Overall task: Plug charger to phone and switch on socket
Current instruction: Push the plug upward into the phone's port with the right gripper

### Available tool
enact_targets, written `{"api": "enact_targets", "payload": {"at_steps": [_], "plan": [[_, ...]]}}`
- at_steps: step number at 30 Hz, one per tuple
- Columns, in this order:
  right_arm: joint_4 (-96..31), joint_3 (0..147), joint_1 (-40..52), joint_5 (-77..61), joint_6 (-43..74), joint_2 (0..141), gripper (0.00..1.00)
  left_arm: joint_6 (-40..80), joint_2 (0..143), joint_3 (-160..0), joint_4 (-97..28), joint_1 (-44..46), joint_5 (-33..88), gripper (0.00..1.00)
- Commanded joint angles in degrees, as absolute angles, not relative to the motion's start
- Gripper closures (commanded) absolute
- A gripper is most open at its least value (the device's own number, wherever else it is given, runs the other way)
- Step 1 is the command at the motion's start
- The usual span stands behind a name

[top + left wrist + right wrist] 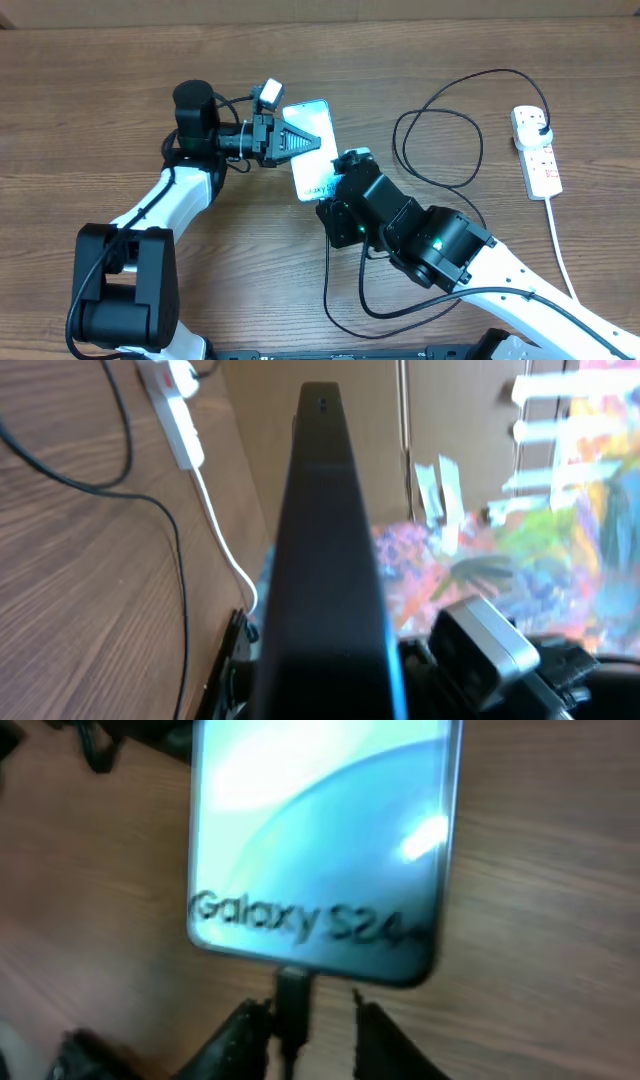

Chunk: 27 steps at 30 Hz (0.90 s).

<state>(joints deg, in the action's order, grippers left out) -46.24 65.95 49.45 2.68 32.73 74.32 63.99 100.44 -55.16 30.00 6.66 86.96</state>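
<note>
The phone (312, 135) is held tilted above the table with its cyan screen lit; the right wrist view shows "Galaxy" text on the phone (320, 840). My left gripper (298, 142) is shut on the phone's side edge, seen edge-on in the left wrist view (325, 560). The charger's connector tip (291, 992) sits at the phone's bottom edge. My right gripper (305, 1015) is open around it, its left finger touching the tip and its right finger apart. The charger cable (440, 140) loops to its plug head (541, 128) in the socket (540, 165).
The socket's thick white cord (560, 250) runs toward the front right, and the socket also shows in the left wrist view (175, 410). Thin black cable (345, 300) trails beneath my right arm. The table is brown wood.
</note>
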Motion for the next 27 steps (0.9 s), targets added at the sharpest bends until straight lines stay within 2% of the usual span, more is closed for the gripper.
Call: {"api": "enact_targets", "payload": {"at_steps": [1, 2, 5, 9, 13, 17, 18, 20, 23, 27], "plan": [[-51.03, 70.91, 49.17, 4.78, 32.8, 71.2, 0.51, 60.2, 100.4, -55.88, 30.26, 7.42, 90.54, 0.96], [-53.1, 72.01, 49.17, 4.38, 32.8, 70.52, 0.4, 60.16, 100.4, -55.88, 30.26, 7.42, 90.54, 0.96], [-55.96, 72.77, 49.17, 2.31, 33.1, 68.69, 0.34, 60.18, 100.4, -55.88, 30.26, 7.42, 90.52, 0.96], [-57.1, 72.34, 50.02, -1.17, 36.4, 69.56, 0.34, 60.18, 100.4, -55.88, 30.26, 7.42, 90.45, 0.96], [-55.88, 71.37, 52.82, -0.82, 38.19, 72.84, 0.41, 60.18, 100.4, -55.88, 30.26, 7.42, 89.8, 0.96], [-55.88, 70.76, 55.48, 6.09, 41.04, 78.13, 0.44, 60.2, 100.4, -55.88, 30.26, 7.44, 89.58, 0.96], [-55.88, 70.76, 55.72, 7.14, 42.35, 79.5, 0.47, 60.23, 100.4, -55.88, 30.24, 7.42, 89.65, 0.96], [-55.37, 70.76, 55.9, 7.05, 43.92, 81.78, 0.66, 60.23, 100.4, -55.88, 30.24, 7.42, 89.67, 0.96], [-55.18, 70.76, 55.92, 7.09, 44.82, 83.22, 0.85, 60.23, 100.4, -55.88, 30.24, 7.42, 89.69, 0.96], [-54.24, 70.81, 55.92, 8.27, 44.99, 83.7, 0.96, 60.2, 100.4, -55.88, 30.24, 7.42, 89.62, 0.96]]}}
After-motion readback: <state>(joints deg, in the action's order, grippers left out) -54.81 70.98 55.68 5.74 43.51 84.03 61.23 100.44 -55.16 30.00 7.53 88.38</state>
